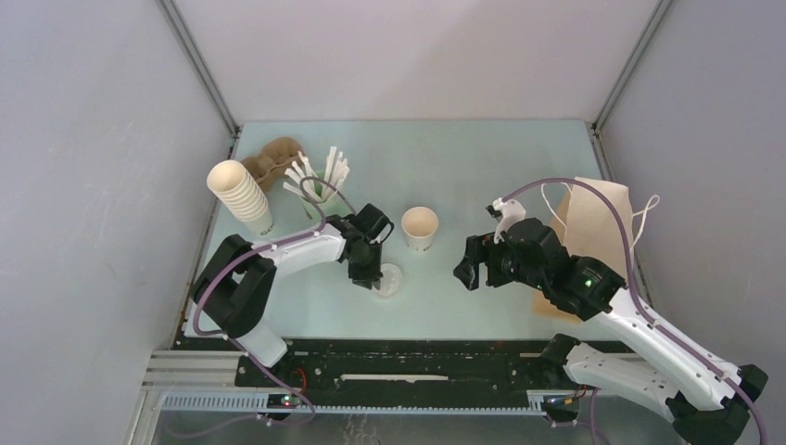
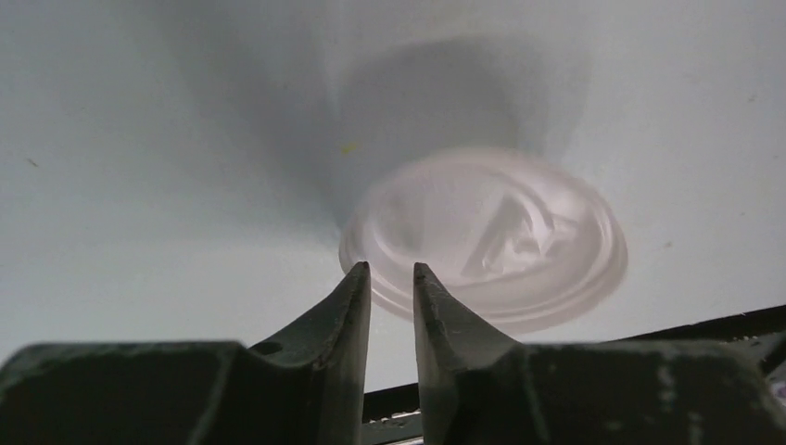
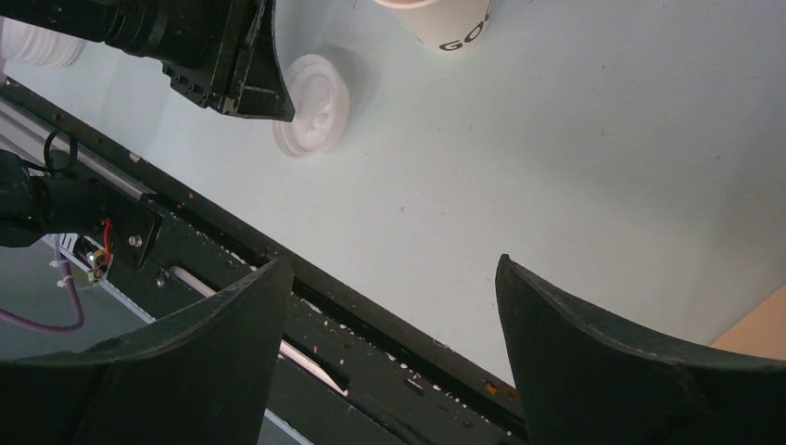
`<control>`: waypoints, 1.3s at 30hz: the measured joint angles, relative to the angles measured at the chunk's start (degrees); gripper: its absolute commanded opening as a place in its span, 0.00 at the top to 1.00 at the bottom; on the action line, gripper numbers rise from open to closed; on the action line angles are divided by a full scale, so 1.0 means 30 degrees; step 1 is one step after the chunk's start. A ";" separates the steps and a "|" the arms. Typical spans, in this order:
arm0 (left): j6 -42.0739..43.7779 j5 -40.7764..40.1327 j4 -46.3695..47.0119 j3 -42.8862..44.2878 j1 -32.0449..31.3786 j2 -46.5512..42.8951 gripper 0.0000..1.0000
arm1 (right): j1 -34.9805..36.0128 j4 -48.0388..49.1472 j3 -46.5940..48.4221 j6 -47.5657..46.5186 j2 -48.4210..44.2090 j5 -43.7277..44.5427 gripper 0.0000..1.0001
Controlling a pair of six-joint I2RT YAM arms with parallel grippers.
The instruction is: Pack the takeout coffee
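Near-centre table [image 1: 482, 167]: white lid [image 1: 389, 280] beside open paper cup [image 1: 420, 225], unbagged; left gripper [image 2: 391, 278] jaws narrow at its rim, hold unclear; right gripper [image 3: 391, 264] wide, empty.

lid [image 1: 390, 280] before cup [image 1: 420, 226], bag [image 1: 598, 222] right

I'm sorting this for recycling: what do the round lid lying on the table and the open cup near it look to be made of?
Lid: probably thin moulded plastic; milky white, slightly translucent, with a soft sheen and embossed ridges.
Cup: likely paper; matte cream wall with dark printed letters, no gloss showing.
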 measured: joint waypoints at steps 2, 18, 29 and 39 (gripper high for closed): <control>-0.0007 -0.0335 0.0036 -0.0240 0.0000 -0.0007 0.67 | -0.0036 -0.0007 0.0000 0.0036 0.0000 0.0000 0.11; -0.0393 -0.0729 0.0925 -0.1129 0.0430 -0.1734 0.67 | -0.0051 0.0066 0.0000 0.0044 0.0430 -0.0379 0.11; -0.0510 0.0874 0.2033 -0.1552 0.0874 -0.0328 1.00 | -0.0102 0.0109 0.0000 0.0036 0.0590 -0.0882 0.10; -0.0699 0.3883 0.4095 -0.1552 0.1115 -0.6069 1.00 | -0.2958 -0.0007 0.1778 0.0838 0.0867 -0.4415 0.02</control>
